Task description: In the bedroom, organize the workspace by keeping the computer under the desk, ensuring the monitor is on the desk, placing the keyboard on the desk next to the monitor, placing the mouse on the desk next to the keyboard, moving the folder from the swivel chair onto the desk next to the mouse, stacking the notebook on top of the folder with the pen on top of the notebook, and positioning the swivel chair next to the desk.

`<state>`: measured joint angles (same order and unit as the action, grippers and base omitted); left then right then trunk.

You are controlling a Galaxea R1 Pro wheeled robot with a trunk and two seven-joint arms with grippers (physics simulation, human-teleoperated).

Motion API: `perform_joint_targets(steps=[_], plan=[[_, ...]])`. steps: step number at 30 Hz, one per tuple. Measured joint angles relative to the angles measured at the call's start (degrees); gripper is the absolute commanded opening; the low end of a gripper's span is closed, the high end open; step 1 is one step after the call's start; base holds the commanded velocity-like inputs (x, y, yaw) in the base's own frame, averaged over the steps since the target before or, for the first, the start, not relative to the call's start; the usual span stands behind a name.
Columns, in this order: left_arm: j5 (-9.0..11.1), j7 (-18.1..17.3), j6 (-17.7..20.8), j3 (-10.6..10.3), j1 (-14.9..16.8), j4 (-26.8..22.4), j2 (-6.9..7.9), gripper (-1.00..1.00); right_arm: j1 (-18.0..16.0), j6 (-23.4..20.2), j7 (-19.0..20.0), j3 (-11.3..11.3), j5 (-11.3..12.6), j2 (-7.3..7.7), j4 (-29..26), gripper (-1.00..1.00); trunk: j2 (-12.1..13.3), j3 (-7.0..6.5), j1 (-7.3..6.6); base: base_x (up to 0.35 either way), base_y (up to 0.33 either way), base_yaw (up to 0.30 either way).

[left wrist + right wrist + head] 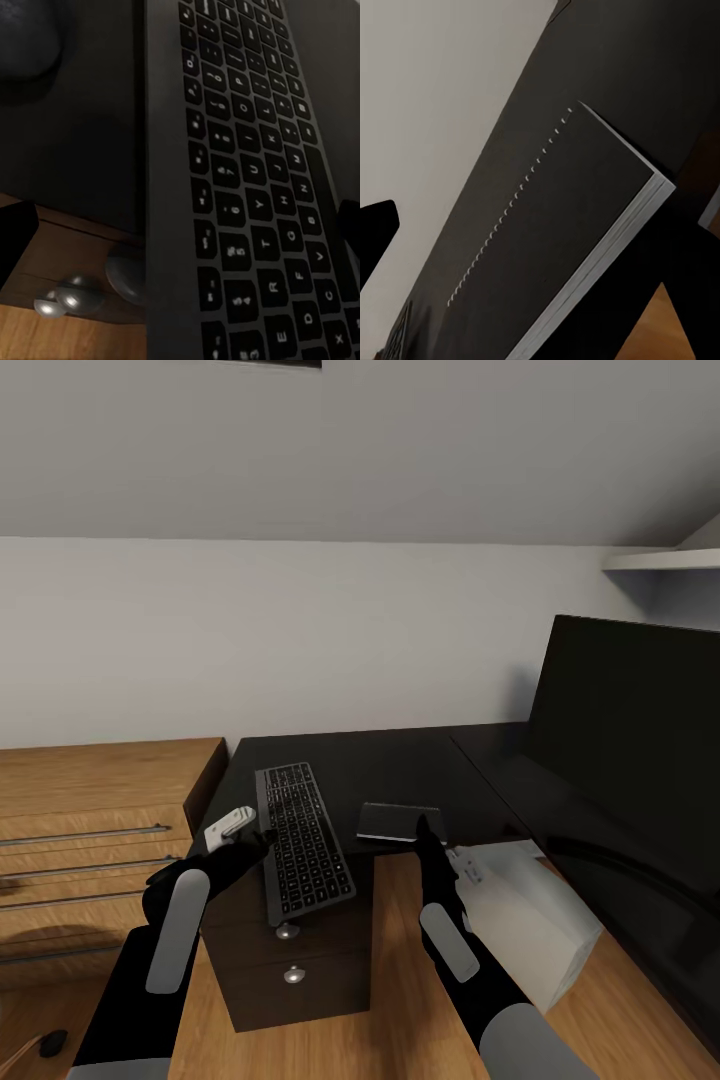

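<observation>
Nearest us, our left gripper (262, 838) sits at the keyboard's (300, 836) left edge, our right gripper (428, 830) just before the notebook (398, 822); we cannot tell how wide either stands. The slim grey keyboard overhangs the desk's (400, 760) near edge above the drawer block (290, 960). The dark notebook lies flat at that edge. The pale computer (530, 925) stands right, below the monitor (630, 730). Bare desktop stretches behind.

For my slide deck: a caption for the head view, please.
Keyboard overhanging the black desk, notebook beside it, both arms reaching in, monitor at right.
</observation>
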<state>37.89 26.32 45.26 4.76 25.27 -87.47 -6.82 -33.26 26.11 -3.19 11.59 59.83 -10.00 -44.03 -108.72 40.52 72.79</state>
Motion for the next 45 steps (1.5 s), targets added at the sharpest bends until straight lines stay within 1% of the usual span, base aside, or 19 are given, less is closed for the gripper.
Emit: perform_joint_targets(steps=[3, 10, 18, 45], plan=[[0.00, -0.04, -0.04, -0.06, 0.00, -0.03, 0.00, 1.00, -0.01, 0.00, -0.02, 0.00, 0.04, 0.00, 0.00, 1.00, 0.00, 0.00, 0.00, -0.007, 0.000, 0.000], [0.00, -0.08, -0.13, -0.10, 0.00, -0.09, 0.00, 1.00, 0.00, -0.12, -0.10, -0.05, 0.23, 0.00, 0.02, 1.00, 0.00, 0.00, 0.03, -0.193, 0.000, 0.000], [0.00, -0.08, -0.14, -0.09, 0.00, -0.09, 0.00, 1.00, 0.01, -0.18, -0.10, -0.05, 0.23, 0.00, 0.02, 1.00, 0.00, 0.00, 0.01, -0.081, 0.000, 0.000], [0.00, -0.08, -0.10, -0.09, 0.00, -0.09, 0.00, 1.00, -0.01, -0.23, 0.09, -0.05, 0.06, 0.00, 0.05, 1.00, 0.00, 0.00, 0.04, -0.274, -0.008, 0.000]])
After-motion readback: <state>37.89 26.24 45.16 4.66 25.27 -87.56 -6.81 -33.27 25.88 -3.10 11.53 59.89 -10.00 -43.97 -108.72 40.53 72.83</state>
